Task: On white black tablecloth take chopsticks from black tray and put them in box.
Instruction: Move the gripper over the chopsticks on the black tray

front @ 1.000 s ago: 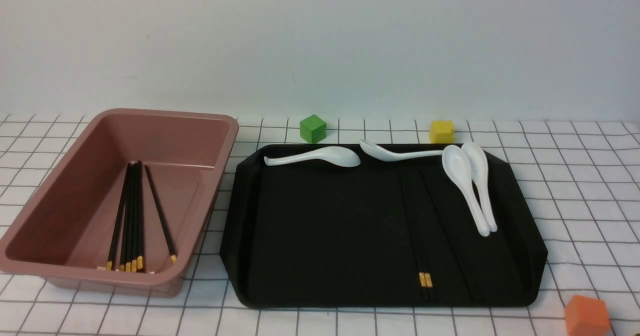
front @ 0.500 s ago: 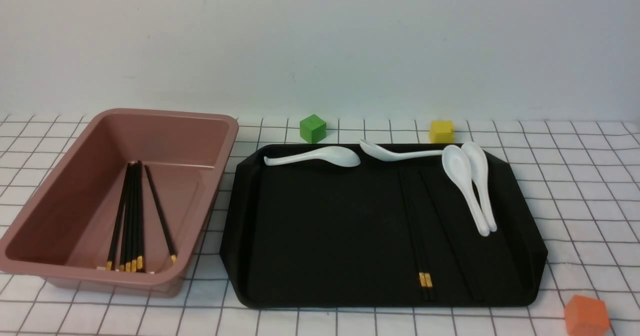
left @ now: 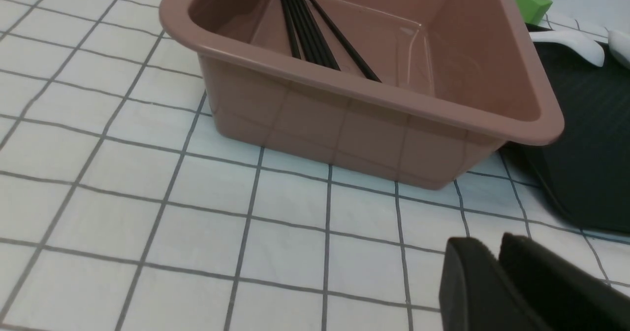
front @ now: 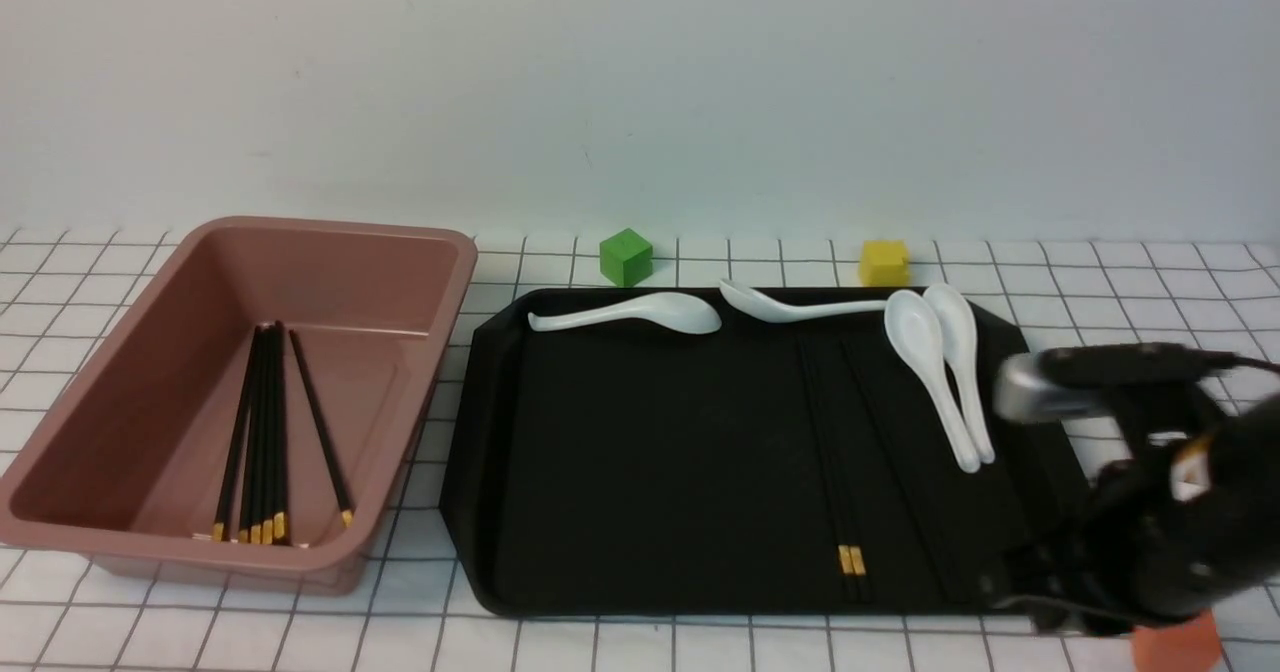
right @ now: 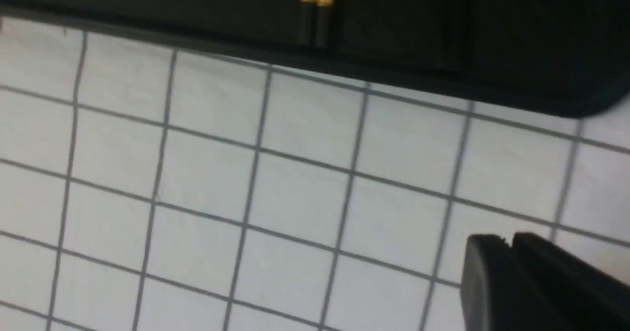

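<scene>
The pink-brown box [front: 300, 237] stands on the left of the tablecloth [front: 1150, 282], with several chopsticks [front: 262, 432] lying in it. On the black tray [front: 640, 472] a pair of chopsticks [front: 835, 452] lies lengthwise, gold bands toward me, and two more dark sticks [front: 900, 472] lie beside it. My right arm [front: 1170, 512] hangs over the tray's near right corner. In the right wrist view, the right gripper [right: 509, 242] is shut and empty above the cloth, just off the tray's rim [right: 393, 75]. My left gripper [left: 494, 245] is shut and empty, over the cloth near the box [left: 374, 94].
Several white spoons [front: 640, 314] [front: 930, 372] lie along the tray's far and right sides. A green cube [front: 626, 257] and a yellow cube [front: 884, 263] sit behind the tray. An orange cube [front: 1175, 647] sits at the near right, partly under my right arm.
My right arm has come into the front view at the lower right, over the tray's near right corner. Chopsticks, spoons and box have not moved.
</scene>
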{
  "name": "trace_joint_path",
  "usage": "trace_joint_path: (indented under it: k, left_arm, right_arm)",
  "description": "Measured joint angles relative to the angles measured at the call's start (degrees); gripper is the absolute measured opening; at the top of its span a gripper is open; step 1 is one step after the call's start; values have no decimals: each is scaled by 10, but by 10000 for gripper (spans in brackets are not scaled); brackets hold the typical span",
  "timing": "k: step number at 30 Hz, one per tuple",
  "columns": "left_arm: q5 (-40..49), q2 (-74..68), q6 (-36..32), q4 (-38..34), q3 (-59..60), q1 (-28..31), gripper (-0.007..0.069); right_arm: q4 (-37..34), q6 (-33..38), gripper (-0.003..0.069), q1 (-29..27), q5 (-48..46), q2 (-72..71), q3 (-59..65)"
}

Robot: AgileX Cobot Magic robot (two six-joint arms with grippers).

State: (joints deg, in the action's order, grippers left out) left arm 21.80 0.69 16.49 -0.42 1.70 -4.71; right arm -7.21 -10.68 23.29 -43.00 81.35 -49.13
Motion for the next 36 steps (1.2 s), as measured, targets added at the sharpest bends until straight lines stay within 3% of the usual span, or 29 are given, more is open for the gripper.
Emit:
trace_joint_path:
  k: [4,9,14,21,27,33,36]
  left_arm:
    - [0,0,0,0,0,0,104]
    - [0,0,0,0,0,0,108]
    - [0,0,0,0,0,0,113]
    - [1,0,0,0,0,0,113]
    - [1,0,0,0,0,0,113]
    - [1,0,0,0,0,0,116]
    - [1,0,0,0,0,0,123]
  right_arm:
    - [13,-18,199,40,6,94,-75]
    - [13,-39,313,48,14,194,-162]
    - [13,-46,342,48,18,275,-205]
    - [22,-48,301,48,16,313,-219]
    - [30,-48,142,48,11,314,-221]
    - [29,-47,142,48,7,300,-217]
    - [19,-47,142,48,-38,244,-215]
